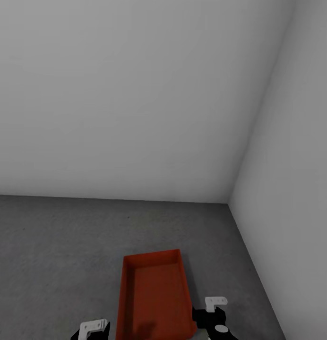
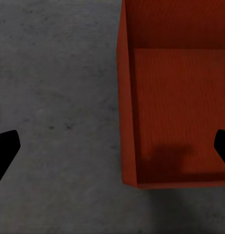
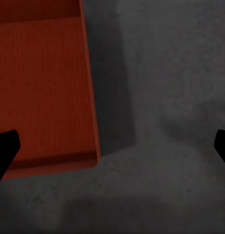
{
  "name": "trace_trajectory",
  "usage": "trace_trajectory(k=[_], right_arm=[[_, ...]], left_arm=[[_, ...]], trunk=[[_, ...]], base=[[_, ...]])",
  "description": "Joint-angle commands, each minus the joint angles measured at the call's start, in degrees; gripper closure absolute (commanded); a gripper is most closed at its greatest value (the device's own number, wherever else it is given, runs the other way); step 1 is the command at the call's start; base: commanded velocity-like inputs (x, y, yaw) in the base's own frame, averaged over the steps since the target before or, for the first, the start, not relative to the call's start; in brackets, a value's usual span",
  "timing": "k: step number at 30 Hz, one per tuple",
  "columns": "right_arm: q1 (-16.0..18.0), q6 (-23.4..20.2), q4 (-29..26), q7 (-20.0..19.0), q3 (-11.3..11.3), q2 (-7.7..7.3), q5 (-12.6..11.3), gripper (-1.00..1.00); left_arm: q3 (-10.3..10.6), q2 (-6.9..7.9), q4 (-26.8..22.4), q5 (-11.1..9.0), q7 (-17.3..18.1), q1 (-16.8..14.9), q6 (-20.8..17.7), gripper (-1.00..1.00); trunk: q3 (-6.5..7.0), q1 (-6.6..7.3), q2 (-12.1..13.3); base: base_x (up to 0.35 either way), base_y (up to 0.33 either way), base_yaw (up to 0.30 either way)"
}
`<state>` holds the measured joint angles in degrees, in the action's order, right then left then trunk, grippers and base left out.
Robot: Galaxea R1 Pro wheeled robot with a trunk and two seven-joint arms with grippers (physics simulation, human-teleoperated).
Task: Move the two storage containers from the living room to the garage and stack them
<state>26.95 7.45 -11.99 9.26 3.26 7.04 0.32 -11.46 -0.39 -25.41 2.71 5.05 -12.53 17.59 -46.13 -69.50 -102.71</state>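
Sitting on garage floor (image 1: 64, 245): one bin (image 1: 154, 297). Both tools (image 2: 112, 146) (image 3: 112, 146) spread, straddling its walls. Closing off-centre could shove it.

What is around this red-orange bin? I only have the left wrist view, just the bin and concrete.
Observer: In the head view, the storage container sits on the grey floor near a corner where the back wall meets the side wall.
Operator: How do the right jaws stand?
Observer: In the right wrist view they are wide open, one fingertip over the container's inside, the other over the floor beside it.
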Motion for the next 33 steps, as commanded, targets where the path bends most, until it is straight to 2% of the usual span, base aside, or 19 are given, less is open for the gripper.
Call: trace_trajectory(k=[1,33], right_arm=[[0.0,0.1,0.1,0.4,0.3,0.0,0.0,-1.0],[0.0,0.1,0.0,0.4,0.3,0.0,0.0,-1.0]], left_arm=[[-0.5,-0.04,0.0,0.3,0.5,0.0,0.2,-1.0],[-0.5,-0.04,0.0,0.3,0.5,0.0,0.2,-1.0]], trunk=[[-0.04,0.01,0.0],[-0.04,0.01,0.0]], base=[[0.0,0.0,0.0],[0.0,0.0,0.0]])
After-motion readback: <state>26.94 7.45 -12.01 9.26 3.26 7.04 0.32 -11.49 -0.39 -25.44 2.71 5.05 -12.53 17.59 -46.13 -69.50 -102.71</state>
